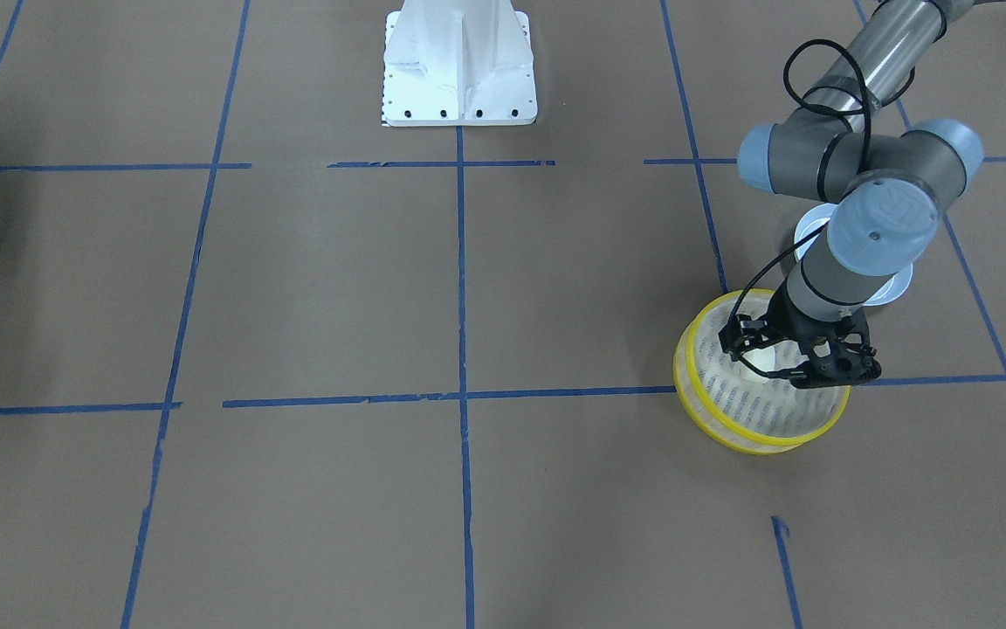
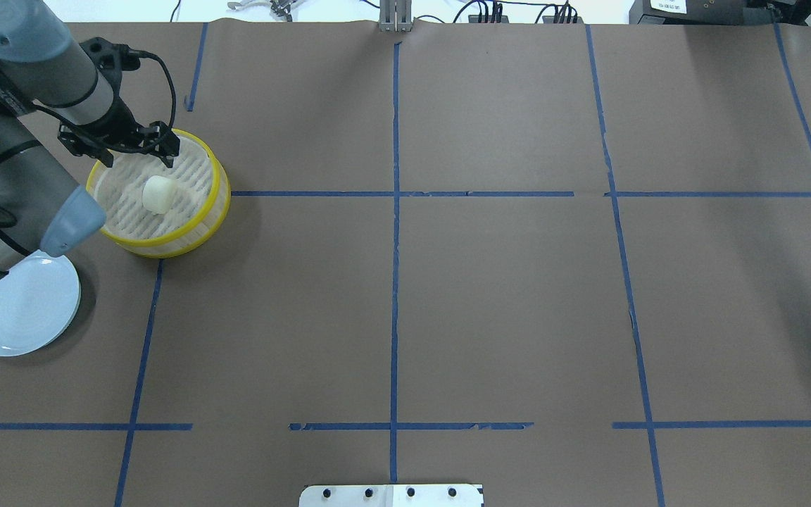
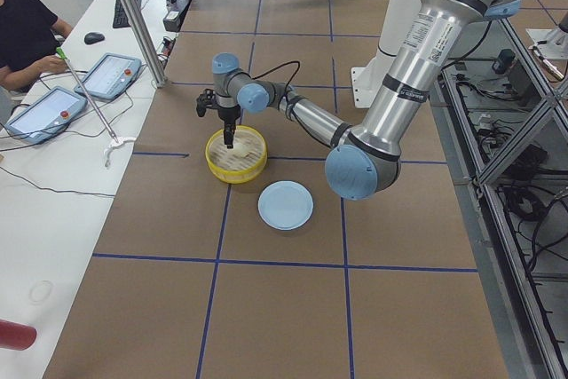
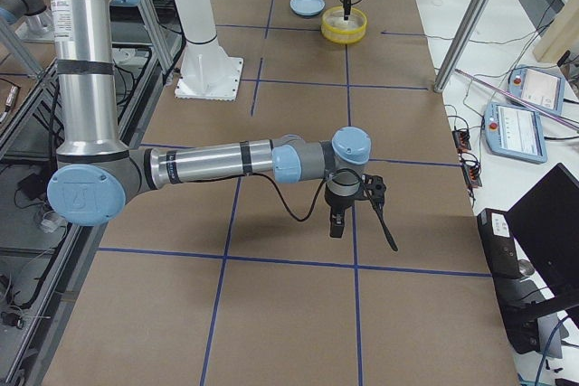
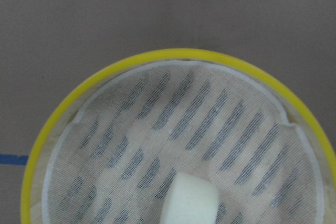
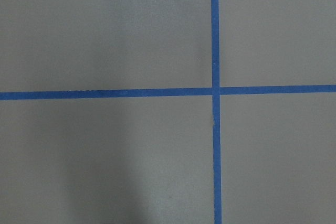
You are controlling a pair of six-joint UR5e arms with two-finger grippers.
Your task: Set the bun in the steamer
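The cream-white bun (image 2: 159, 194) lies free on the slotted floor of the yellow-rimmed steamer (image 2: 166, 248) at the table's left. My left gripper (image 2: 124, 148) hovers over the steamer's far side, jaws spread and empty, apart from the bun. In the front-facing view the gripper (image 1: 778, 360) stands above the steamer (image 1: 730, 432) with the bun (image 1: 756, 354) showing beneath it. The left wrist view shows the bun (image 5: 189, 200) inside the steamer rim (image 5: 173, 56) and no fingers. My right gripper (image 4: 336, 223) shows mainly in the exterior right view, low over bare table; I cannot tell whether it is open or shut.
An empty pale blue plate (image 2: 22, 313) lies beside the steamer, on the robot's side and partly under the left arm. The white robot base (image 1: 459, 70) stands at the table's middle edge. An operator (image 3: 27, 24) sits with tablets beyond the table's far edge.
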